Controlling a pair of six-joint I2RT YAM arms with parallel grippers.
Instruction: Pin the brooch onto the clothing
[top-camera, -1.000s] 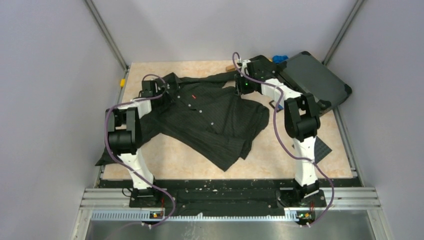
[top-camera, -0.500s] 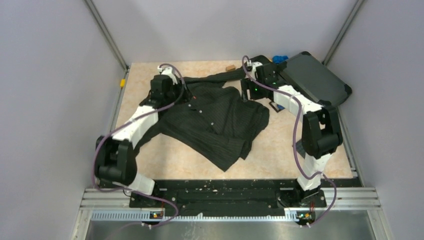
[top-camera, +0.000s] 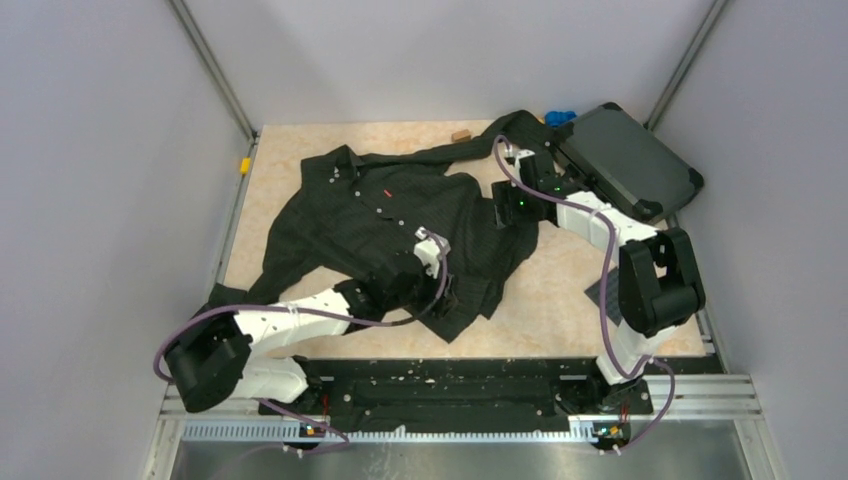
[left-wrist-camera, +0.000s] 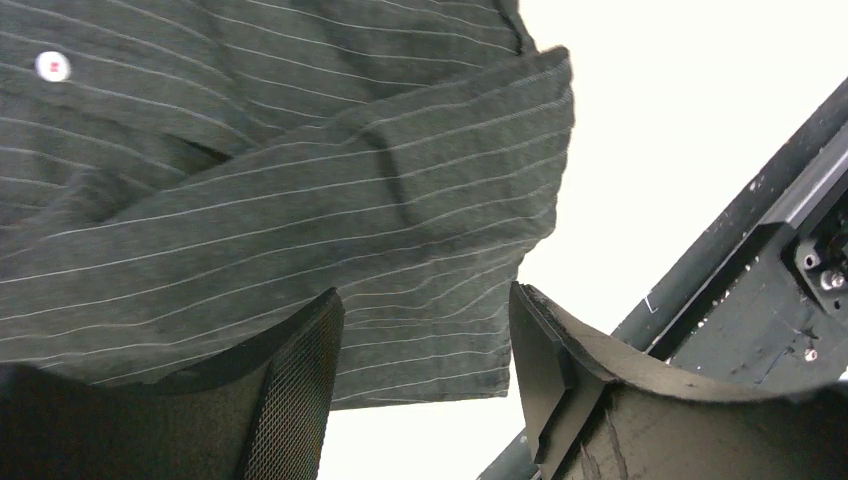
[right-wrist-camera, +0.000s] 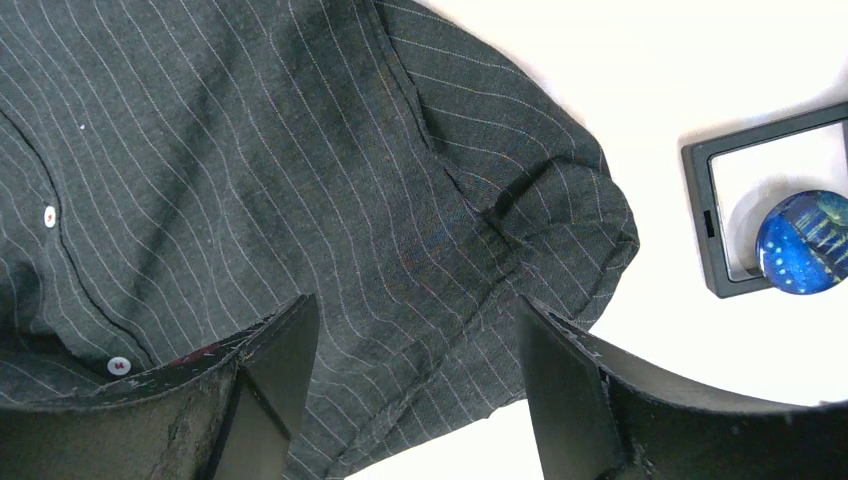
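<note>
Locating brooch (right-wrist-camera: 802, 255): lying in a black frame (right-wrist-camera: 760, 137), just beside the shirt (right-wrist-camera: 300, 200) edge. Right gripper (right-wrist-camera: 412, 320): jaws spread, empty, over cloth; I'd shift it across and pinch the brooch's rim. Left gripper (left-wrist-camera: 425, 300): spread, empty, above the hem.

Matt woven cloth all over the shirt (top-camera: 400, 215) — dark, with thin pale pinstripes, soft and creased at the folds. Looks like smooth plastic on the small white buttons (left-wrist-camera: 52, 66). Glossy, domed blue on the brooch (right-wrist-camera: 803, 255), streaked lighter. Matt black plastic on the square frame (right-wrist-camera: 700, 180). Smooth, pale marbled finish on the table (top-camera: 545, 300). On the left gripper (left-wrist-camera: 425, 300), matt black plastic with a fine mesh grid on one pad (left-wrist-camera: 295, 390); on the right gripper (right-wrist-camera: 417, 303), the same black plastic — rougher, scuffed. Brushed metal along the near rail (top-camera: 715, 390). Dark matt shell on the hard case (top-camera: 625, 160).
</note>
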